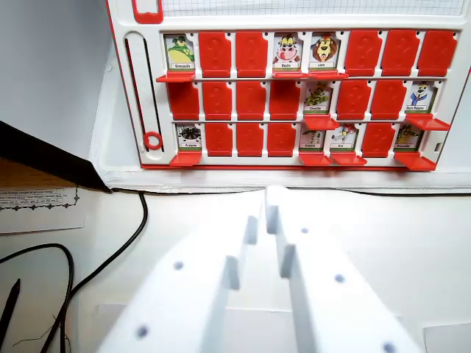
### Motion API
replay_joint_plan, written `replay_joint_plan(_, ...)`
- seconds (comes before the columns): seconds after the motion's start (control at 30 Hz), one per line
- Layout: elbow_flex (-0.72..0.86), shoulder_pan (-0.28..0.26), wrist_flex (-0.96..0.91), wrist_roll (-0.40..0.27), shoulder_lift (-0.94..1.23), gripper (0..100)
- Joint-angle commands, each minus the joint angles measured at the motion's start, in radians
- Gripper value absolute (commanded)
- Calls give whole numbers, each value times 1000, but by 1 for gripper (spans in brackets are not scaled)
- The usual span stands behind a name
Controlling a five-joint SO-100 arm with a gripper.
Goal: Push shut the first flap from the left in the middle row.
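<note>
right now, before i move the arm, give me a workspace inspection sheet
surface: white tabletop, bare between gripper and board
job's things: white plastic game board with red flaps stands at the far edge; in the middle row the leftmost red flap already looks shut; the fifth flap and eighth flap hang open, showing pictures
clutter: printed paper sheet and a dark pen-like object, both on the wrist view's left
grippers: white two-finger gripper short of the board, narrow gap between the fingers, holding nothing
cables: black cable looping on the wrist view's left
surroundings: pale wall; black wedge beneath it
</note>
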Motion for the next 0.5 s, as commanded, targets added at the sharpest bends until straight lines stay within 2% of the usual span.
replay_joint_plan(0.0,-44,3,-6,5,38,0)
replay_joint_plan(0.2,-43,2,-9,9,32,0)
replay_joint_plan(0.47,-54,29,-9,9,17,0)
